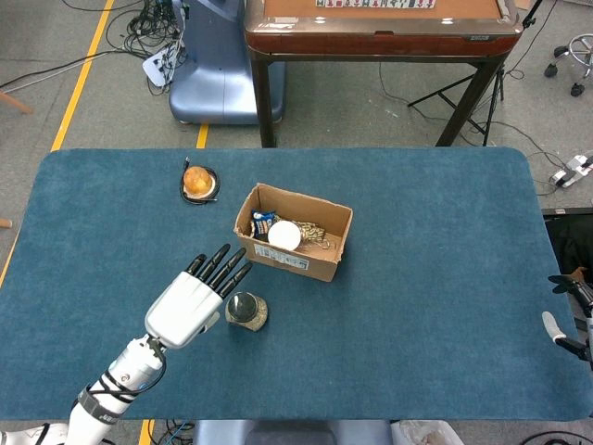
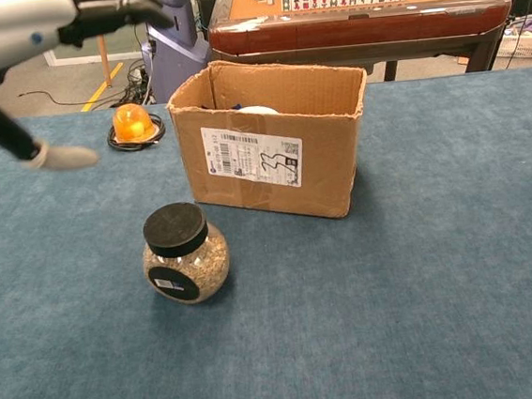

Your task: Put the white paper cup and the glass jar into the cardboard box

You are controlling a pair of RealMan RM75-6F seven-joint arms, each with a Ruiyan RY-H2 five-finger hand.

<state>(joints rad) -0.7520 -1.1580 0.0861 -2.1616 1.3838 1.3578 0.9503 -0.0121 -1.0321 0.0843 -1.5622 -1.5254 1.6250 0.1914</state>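
The paper cup (image 1: pixel 283 235) is seen lying inside the cardboard box (image 1: pixel 306 264), its white rim just visible over the box's front wall in the chest view, beside some brown and blue items that cannot be made out clearly. The glass jar (image 2: pixel 186 254) (black lid, filled with a pale grainy material) is stood upright on the blue table (image 1: pixel 426 306), just in front of the box's left corner and apart from it. The left hand (image 1: pixel 190 301) is held above the table to the left of the jar, fingers spread and extended toward the box, with nothing held; no contact with the jar can be seen. The right hand (image 1: pixel 573 315) is only partly caught at the table's far right edge, well apart from the box, and whether it is open or closed cannot be told. An orange round object (image 1: pixel 196 180) is set on a dark ring behind and left of the box.
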